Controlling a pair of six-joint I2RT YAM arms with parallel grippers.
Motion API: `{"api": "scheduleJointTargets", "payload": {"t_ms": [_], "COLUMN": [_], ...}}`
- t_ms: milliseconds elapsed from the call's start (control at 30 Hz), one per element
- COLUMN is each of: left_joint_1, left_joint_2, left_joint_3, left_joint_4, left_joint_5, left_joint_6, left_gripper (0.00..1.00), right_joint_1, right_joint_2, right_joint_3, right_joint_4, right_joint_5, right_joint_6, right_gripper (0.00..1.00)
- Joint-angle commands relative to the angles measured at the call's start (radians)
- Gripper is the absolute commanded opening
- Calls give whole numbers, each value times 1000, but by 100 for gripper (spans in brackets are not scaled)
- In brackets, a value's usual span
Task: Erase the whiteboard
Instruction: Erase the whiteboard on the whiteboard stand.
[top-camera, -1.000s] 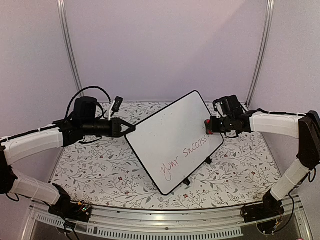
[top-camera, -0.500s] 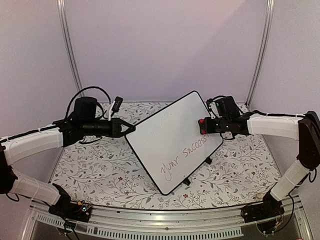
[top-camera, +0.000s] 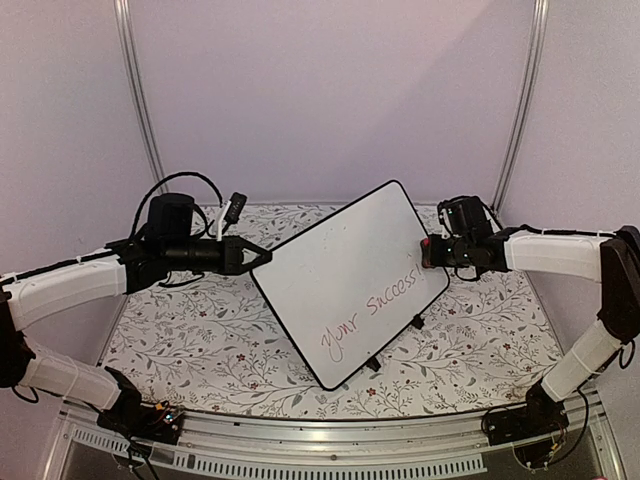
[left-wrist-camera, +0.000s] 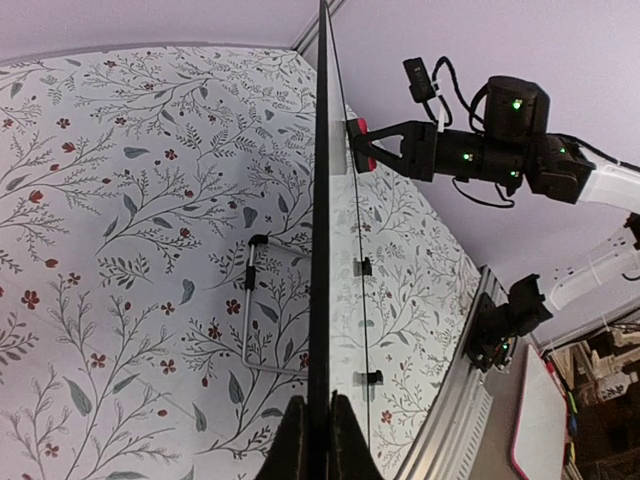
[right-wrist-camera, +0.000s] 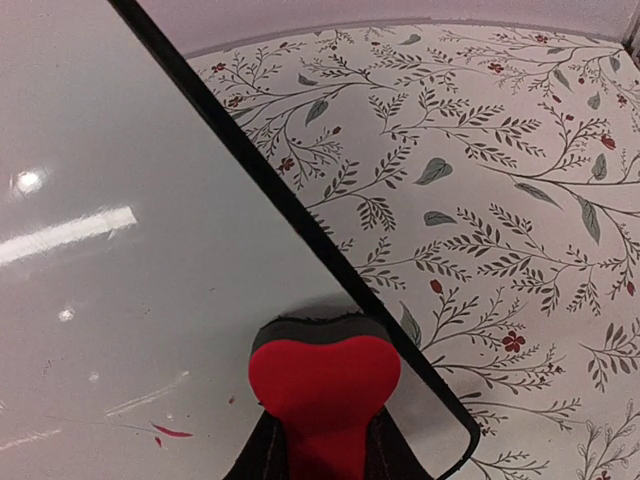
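Whiteboard (top-camera: 345, 290) position: tilted over the desk (top-camera: 200, 340), spanning the gap between the left jaws and the right jaws, white face turned toward the top camera.

Left jaws: pressed together on the whiteboard's black rim, pinching the edge nearest them. In the left wrist view the whiteboard (left-wrist-camera: 320, 250) runs edge-on, straight out from between the fingertips (left-wrist-camera: 292, 445).

Right jaws: clamped on a red eraser (right-wrist-camera: 325, 385), which sits directly ahead of them. The eraser (top-camera: 427, 250) rests on the white face, just inside the rounded corner closest to the right jaws. The left wrist view shows the eraser (left-wrist-camera: 358, 147) touching the face.

Red writing (top-camera: 375, 312) runs along the face below the right jaws, toward the near edge. A small red stroke (right-wrist-camera: 170, 432) lies just left of the eraser.

Two black feet (top-camera: 372, 362) project from the lower edge. Their contact with the desk cannot be determined.
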Motion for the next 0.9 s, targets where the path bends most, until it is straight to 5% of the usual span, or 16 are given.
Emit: {"api": "scheduleJointTargets", "payload": {"t_ms": [0, 867], "left_joint_1": [-19, -18], "left_joint_2": [19, 12], "left_joint_3": [-7, -7], "left_joint_4": [-22, -22], "left_joint_5": [24, 29], "left_joint_6": [84, 85], "left_gripper": [0, 0], "right_joint_1": [0, 127], "right_joint_2": [-27, -24], "right_joint_3": [1, -23], "right_joint_4": [27, 188], "right_joint_5": [-23, -95], "right_joint_6": [2, -32], "right_gripper": [22, 22]}}
